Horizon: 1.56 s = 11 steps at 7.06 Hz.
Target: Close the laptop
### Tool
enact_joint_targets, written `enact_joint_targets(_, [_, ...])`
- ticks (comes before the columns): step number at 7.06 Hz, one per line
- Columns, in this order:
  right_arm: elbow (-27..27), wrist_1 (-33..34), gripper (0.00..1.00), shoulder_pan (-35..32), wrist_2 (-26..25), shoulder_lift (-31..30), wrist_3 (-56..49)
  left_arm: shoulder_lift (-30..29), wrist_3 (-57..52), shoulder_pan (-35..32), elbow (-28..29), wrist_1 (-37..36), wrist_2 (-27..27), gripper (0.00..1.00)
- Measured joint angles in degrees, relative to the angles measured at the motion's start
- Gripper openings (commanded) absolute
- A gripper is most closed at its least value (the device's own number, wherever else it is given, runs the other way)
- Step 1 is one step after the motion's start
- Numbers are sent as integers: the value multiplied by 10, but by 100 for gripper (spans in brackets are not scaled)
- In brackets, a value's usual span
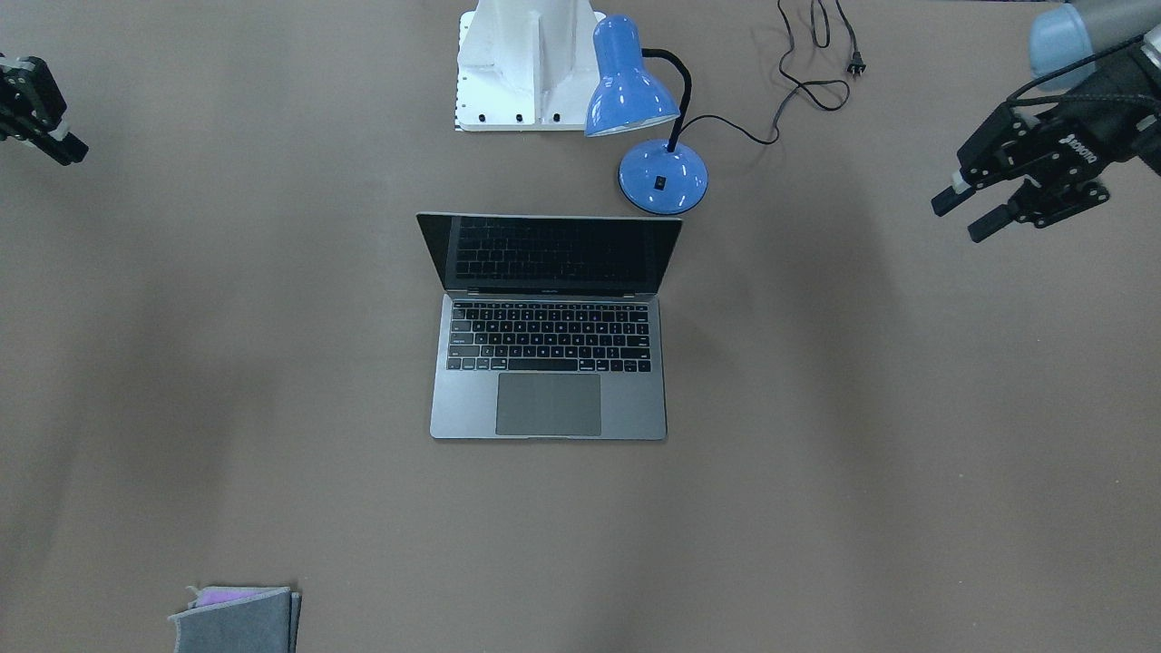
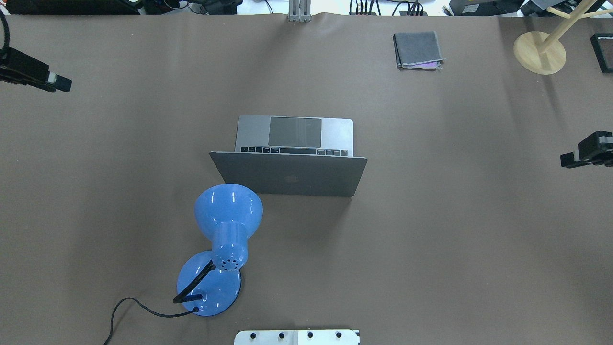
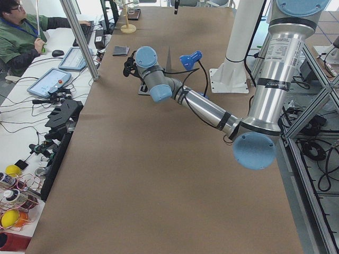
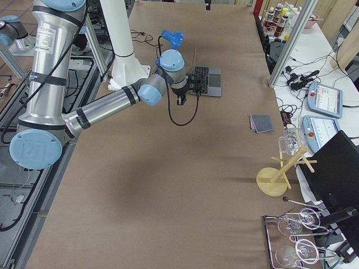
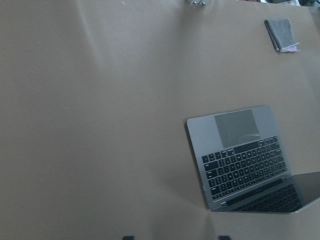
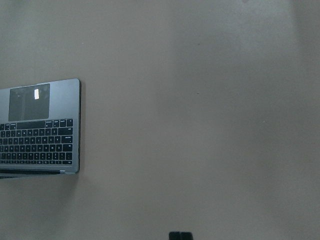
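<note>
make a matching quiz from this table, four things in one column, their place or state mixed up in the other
1 laptop
2 desk lamp
3 folded grey cloth
4 left hand

A at the table edge opposite the robot
B open, holding nothing
C lid up, screen dark
D blue, behind the laptop's lid

Pairs: 1-C, 2-D, 3-A, 4-B

Right arm (image 4: 112, 103) stretches over brown table (image 4: 168, 190). Right gripper (image 4: 188, 85) hangs to one side of open laptop (image 4: 209, 80). Blue lamp (image 4: 172, 38) beyond. Grey cloth (image 4: 261, 123) and wooden stand (image 4: 279, 176) well apart.
</note>
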<state>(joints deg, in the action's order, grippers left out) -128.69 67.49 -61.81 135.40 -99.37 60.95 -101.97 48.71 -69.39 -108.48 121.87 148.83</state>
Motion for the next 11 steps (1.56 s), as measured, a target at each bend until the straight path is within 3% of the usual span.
enact_joint_targets(5, [-7,3,0,135,-50,139,194,-48,194,116,-7,14,-2,0])
enact_joint_targets(11, [5,10,0,245,-155,195,247,-64,215,184,11,44,-26,0])
